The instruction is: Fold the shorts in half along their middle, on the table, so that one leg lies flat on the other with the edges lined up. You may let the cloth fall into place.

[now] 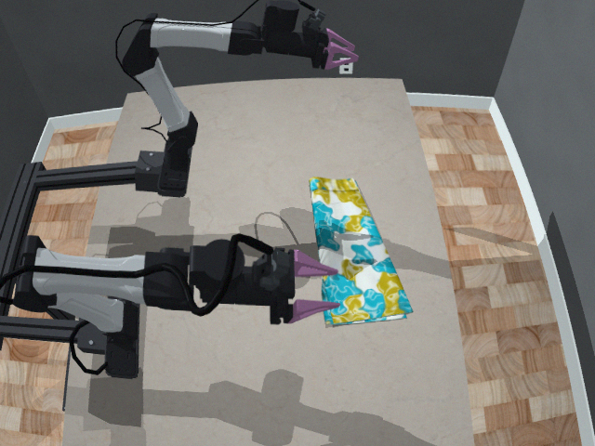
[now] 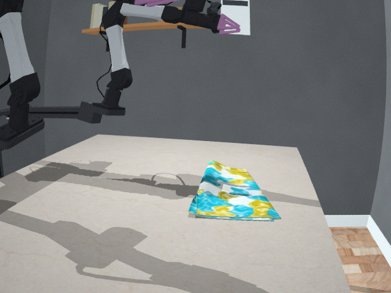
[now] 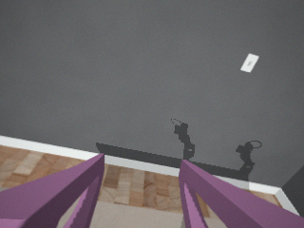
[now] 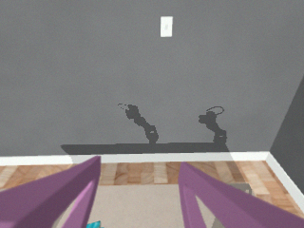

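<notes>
With both pairs of fingers up in the air, I look from left to right. My left gripper (image 1: 356, 52) (image 2: 239, 28) (image 3: 142, 164) stands about half open and has hold of nothing. The shorts (image 1: 360, 259) (image 2: 233, 198) (image 4: 94, 224) are well apart from its fingers, below and to their right, lying on the table (image 1: 269, 138) (image 2: 151, 157) (image 4: 138, 204) folded lengthwise into a narrow shape. I can see the layers close together at the wide end, with a lower one peeking out slightly, so the edges there nearly line up. My right gripper (image 1: 337, 288) (image 2: 175, 1) (image 4: 141, 167) is also about half open, its fingers gripping nothing, well above the table, with the shorts below them.
</notes>
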`<state>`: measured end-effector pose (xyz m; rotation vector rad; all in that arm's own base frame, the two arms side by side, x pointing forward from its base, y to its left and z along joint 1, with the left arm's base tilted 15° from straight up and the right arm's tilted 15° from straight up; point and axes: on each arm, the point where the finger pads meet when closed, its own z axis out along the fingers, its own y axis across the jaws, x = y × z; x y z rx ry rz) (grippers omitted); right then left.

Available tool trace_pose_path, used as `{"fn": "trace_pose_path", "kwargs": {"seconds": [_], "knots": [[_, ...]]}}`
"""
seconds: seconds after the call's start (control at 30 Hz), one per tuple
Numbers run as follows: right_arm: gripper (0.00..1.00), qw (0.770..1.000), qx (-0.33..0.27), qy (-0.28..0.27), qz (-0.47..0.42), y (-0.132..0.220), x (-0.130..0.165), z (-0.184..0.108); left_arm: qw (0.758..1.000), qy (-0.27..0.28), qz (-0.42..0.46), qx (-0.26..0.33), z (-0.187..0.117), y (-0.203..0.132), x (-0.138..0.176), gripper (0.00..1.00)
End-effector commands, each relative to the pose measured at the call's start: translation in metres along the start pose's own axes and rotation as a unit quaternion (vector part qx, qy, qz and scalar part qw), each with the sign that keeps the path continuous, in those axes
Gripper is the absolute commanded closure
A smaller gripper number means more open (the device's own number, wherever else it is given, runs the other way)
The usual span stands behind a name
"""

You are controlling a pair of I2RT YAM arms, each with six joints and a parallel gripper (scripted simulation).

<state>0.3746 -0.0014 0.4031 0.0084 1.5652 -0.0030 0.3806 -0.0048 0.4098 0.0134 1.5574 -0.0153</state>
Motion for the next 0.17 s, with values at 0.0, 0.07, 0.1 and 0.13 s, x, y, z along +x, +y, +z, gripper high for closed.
{"fn": "trace_pose_path", "kwargs": {"seconds": [0.0, 0.07, 0.1, 0.13], "knots": [[0.46, 1.000, 0.003, -0.021, -0.003, -0.0011, -0.0184, -0.0034, 0.999, -0.041, 0.000, -0.001, -0.0108, -0.0007, -0.0322, 0.46], [0.46, 1.000, 0.003, -0.021, -0.003, -0.0011, -0.0184, -0.0034, 0.999, -0.041, 0.000, -0.001, -0.0108, -0.0007, -0.0322, 0.46], [0.46, 1.000, 0.003, -0.021, -0.003, -0.0011, -0.0184, -0.0034, 0.999, -0.041, 0.000, -0.001, -0.0108, -0.0007, -0.0322, 0.46], [0.46, 1.000, 0.003, -0.021, -0.003, -0.0011, -0.0184, -0.0034, 0.999, -0.041, 0.000, -0.001, -0.0108, -0.0007, -0.0322, 0.46]]}}
